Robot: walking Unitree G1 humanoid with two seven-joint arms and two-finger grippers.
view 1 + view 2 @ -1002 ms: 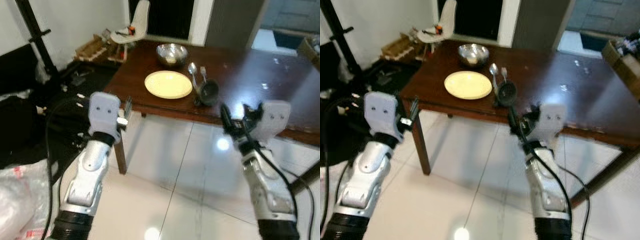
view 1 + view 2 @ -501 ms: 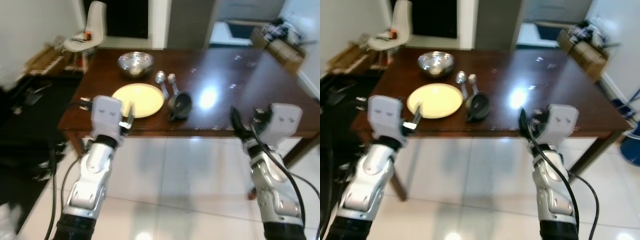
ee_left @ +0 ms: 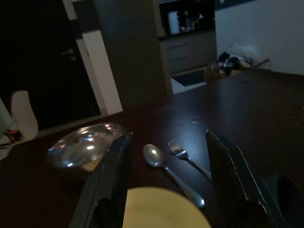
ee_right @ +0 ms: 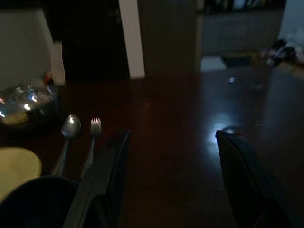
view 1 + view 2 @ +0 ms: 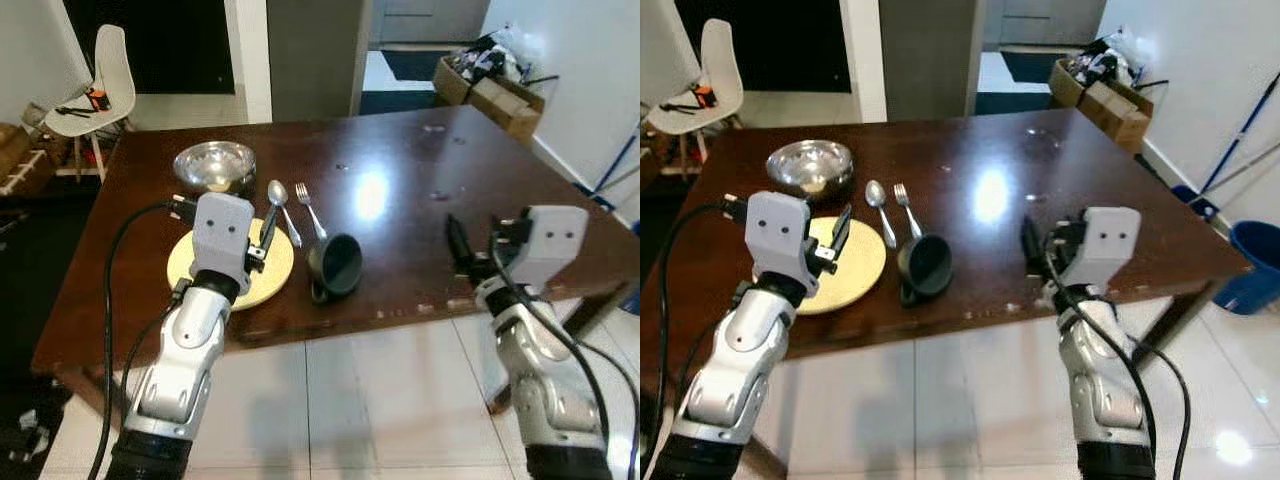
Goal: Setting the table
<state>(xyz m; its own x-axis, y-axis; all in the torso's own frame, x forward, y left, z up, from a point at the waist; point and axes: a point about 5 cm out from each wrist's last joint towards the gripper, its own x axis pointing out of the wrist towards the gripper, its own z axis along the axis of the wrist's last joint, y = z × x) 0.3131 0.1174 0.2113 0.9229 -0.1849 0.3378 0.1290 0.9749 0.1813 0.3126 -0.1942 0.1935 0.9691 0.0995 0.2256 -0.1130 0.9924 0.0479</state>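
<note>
The dark wooden tabletop (image 5: 420, 200) is carrying a yellow plate (image 5: 275, 275), a steel bowl (image 5: 213, 165), a spoon (image 5: 280, 205), a fork (image 5: 310, 208) and a black mug (image 5: 337, 265) lying on its side with its mouth facing the camera. The bowl is sitting at the far left, the plate nearer the front edge, the spoon and fork side by side between bowl and mug, the mug just right of the plate.

The left pincer (image 5: 265, 228) is hovering over the plate, its body hiding much of the plate in the head views. The left wrist view is showing what the head views are not: both fingers (image 3: 111, 180) spread wide apart with nothing between them, the plate (image 3: 164, 209) below, the bowl (image 3: 85, 147), spoon (image 3: 164, 166) and fork (image 3: 183, 154) beyond.

The right pincer (image 5: 1035, 245) is hanging above the front right part of the tabletop, well apart from the tableware. The head views are giving only a side-on look at its dark fingers; the right wrist view is showing them (image 4: 107, 185) spread and empty, with the mug (image 4: 35, 202), spoon (image 4: 66, 140), fork (image 4: 92, 137) and bowl (image 4: 26, 102) off to one side.

The head views are taking in the white chair (image 5: 95, 85), cardboard boxes (image 5: 495, 85) and a blue bucket (image 5: 1250, 260) around the room.
</note>
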